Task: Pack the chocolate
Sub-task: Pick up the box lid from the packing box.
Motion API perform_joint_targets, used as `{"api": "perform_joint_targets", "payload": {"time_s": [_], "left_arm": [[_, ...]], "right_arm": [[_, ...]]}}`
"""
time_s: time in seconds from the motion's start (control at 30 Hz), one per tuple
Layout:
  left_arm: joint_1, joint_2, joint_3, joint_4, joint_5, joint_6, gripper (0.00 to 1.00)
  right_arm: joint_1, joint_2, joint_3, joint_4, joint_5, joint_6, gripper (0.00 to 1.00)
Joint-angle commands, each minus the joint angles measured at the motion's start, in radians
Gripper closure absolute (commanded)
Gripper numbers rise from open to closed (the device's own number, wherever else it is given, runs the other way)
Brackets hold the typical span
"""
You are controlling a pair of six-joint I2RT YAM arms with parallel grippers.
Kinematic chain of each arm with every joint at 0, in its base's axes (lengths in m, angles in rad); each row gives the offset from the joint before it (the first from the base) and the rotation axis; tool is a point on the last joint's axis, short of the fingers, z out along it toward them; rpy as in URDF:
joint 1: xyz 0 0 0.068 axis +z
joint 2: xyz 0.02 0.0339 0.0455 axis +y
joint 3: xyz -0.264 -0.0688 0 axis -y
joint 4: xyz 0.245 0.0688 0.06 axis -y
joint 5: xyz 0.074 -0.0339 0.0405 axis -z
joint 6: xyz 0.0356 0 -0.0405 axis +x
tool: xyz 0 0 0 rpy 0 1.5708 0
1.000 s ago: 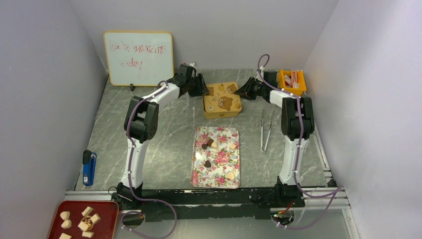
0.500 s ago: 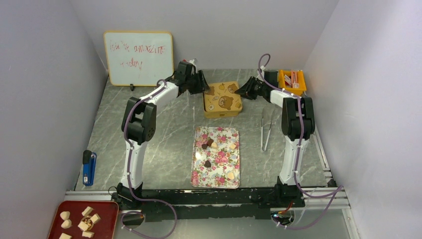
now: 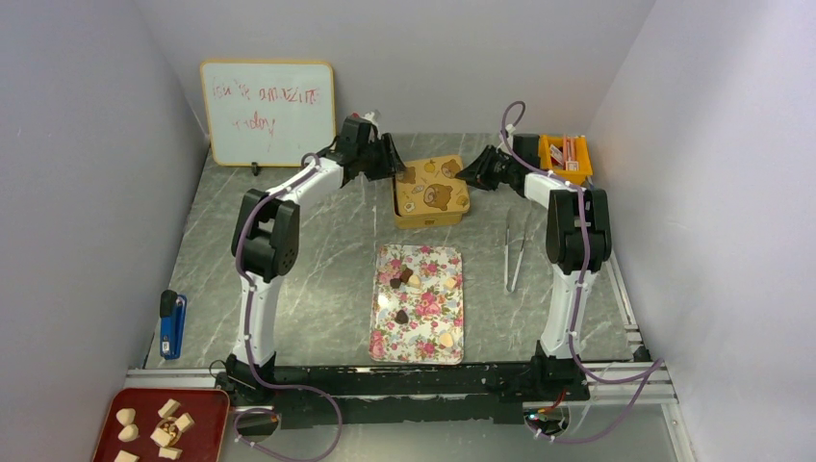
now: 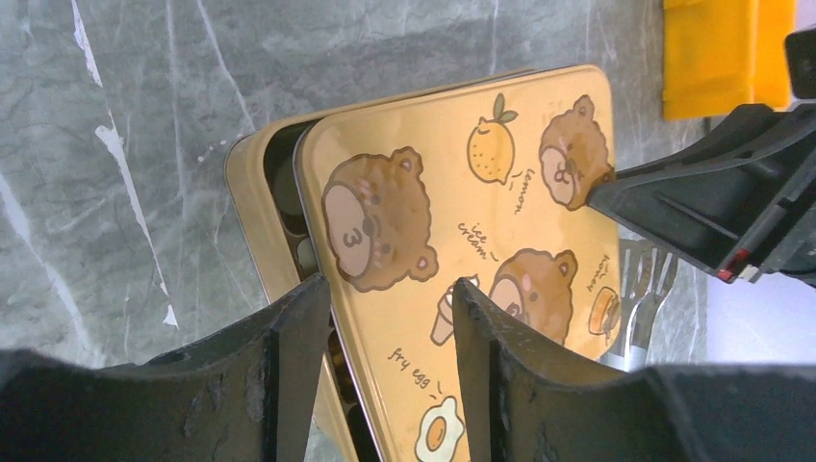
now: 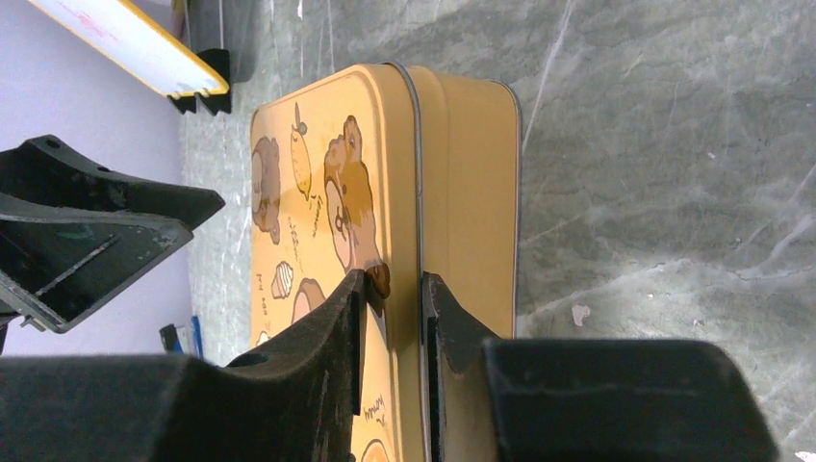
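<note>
The chocolate (image 3: 401,316) lies as a few small dark and tan sweets on a floral tray (image 3: 385,337) at the table's middle. At the back stands a yellow tin (image 3: 428,218) with a bear-print lid (image 3: 431,185). The lid (image 4: 452,192) sits askew, and the tin's dark inside (image 4: 284,183) shows along its left edge. My left gripper (image 4: 390,284) is open, its fingers astride the lid's left edge. My right gripper (image 5: 393,277) is shut on the lid's right rim (image 5: 416,173).
A whiteboard (image 3: 267,113) leans at the back left. An orange bin (image 3: 565,156) sits behind the right arm, metal tongs (image 3: 514,252) lie right of the tray. A blue tool (image 3: 172,324) lies at the left edge. A red tray (image 3: 202,409) of beige chunks sits near left.
My left gripper has edged a little toward the back, and the lid has shifted slightly. The sweets on the tray have not moved.
</note>
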Motion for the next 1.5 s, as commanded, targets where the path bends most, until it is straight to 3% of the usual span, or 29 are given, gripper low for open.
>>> {"api": "perform_joint_targets", "payload": {"time_s": [0.0,0.4,0.77,1.2,1.47], "left_arm": [[-0.005,-0.079,-0.006,0.037,0.013,-0.012,0.45],[-0.001,-0.121,-0.048,0.054,0.008,-0.029,0.46],[0.02,-0.165,-0.122,0.122,0.016,-0.083,0.46],[0.026,-0.182,-0.151,0.135,0.002,-0.088,0.46],[0.043,-0.251,-0.293,0.288,0.009,-0.151,0.47]], "right_arm": [[-0.019,-0.057,-0.021,0.078,-0.007,0.002,1.0],[-0.034,-0.061,-0.113,0.449,-0.204,0.208,1.0],[-0.06,0.007,-0.143,0.797,-0.293,0.507,1.0],[-0.024,0.061,-0.116,0.941,-0.293,0.667,1.0],[0.033,0.082,-0.105,1.05,-0.246,0.783,1.0]]}}
